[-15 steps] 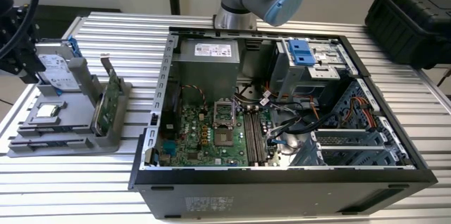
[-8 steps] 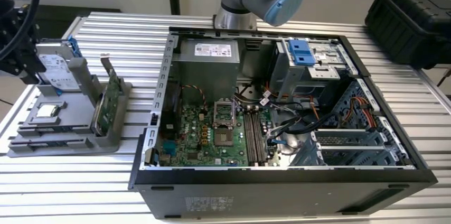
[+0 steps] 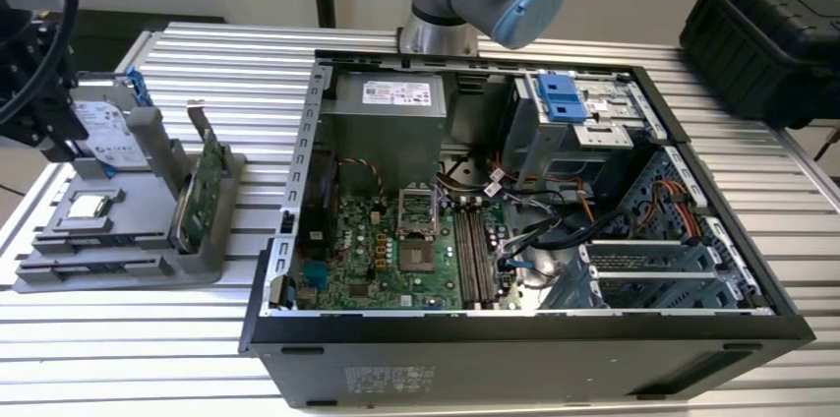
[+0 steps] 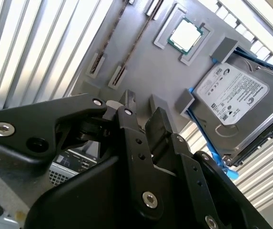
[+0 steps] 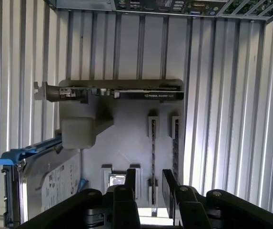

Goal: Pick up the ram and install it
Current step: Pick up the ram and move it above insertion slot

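Note:
The ram [image 5: 176,148] stands on edge in a slot of the grey parts holder [image 5: 126,138], seen as a thin dark strip; in the second wrist view the ram [image 4: 110,42] looks brownish. A parallel slot [image 5: 153,152] beside it holds a second ram stick. My gripper [image 5: 149,183] hangs above the holder near the slots' end, open, with nothing between its fingers. The second wrist view has the gripper [image 4: 143,112] over the holder [image 4: 141,71]. In the exterior view the gripper [image 3: 55,137] is at the far left above the holder [image 3: 118,260].
The holder also carries a hard drive with blue rails [image 4: 236,98], a processor chip [image 4: 186,34] and a green card with a metal bracket [image 5: 122,93]. The open computer case [image 3: 525,338] lies on the exterior view's right of the holder, its motherboard [image 3: 393,250] exposed. A black box [image 3: 768,29] stands at the far right.

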Available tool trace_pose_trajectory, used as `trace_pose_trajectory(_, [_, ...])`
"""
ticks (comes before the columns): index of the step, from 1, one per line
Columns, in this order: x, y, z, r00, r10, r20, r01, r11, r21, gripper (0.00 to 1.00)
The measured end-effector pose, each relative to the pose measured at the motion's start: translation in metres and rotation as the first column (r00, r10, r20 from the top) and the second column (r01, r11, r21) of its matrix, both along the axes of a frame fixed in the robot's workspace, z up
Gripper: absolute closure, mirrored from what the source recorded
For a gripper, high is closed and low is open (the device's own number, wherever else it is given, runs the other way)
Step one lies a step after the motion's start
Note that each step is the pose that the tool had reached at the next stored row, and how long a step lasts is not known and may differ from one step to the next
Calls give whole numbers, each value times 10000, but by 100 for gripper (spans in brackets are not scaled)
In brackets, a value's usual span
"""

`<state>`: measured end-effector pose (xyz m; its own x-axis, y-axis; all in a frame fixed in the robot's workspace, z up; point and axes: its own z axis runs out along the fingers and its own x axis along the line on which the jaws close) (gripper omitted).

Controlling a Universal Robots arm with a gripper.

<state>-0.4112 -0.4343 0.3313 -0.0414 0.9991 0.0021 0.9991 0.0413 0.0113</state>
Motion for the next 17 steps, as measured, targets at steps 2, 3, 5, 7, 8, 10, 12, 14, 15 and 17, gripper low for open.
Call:
trace_pose_trajectory(2, [0, 0, -17, 10000, -7, -9, 7, 10000, -19, 0])
trace_pose_trajectory(3, [0, 0, -25, 10000, -12, -13, 12, 10000, -29, 0])
trace_pose_trajectory(5, [0, 0, -40, 10000, -20, -22, 20, 10000, -48, 0])
trace_pose_trajectory(7, [0, 0, -55, 10000, -29, -33, 28, 10000, -67, 0])
trace_pose_trajectory(8, [0, 0, -62, 10000, -33, -38, 32, 10000, -77, 0])
trace_pose_trajectory(10, [0, 0, -76, 10000, -40, -45, 40, 9999, -92, 0])
trace_pose_trajectory(12, [0, 0, -91, 10000, -47, -49, 47, 9999, -105, 0])
trace_pose_trajectory(14, [0, 0, -102, 10000, -53, -54, 52, 9999, -117, 0])
trace_pose_trajectory(15, [0, 0, -107, 10000, -55, -54, 54, 9999, -120, 0])
trace_pose_trajectory(17, [0, 0, -112, 10000, -57, -55, 56, 9999, -123, 0])
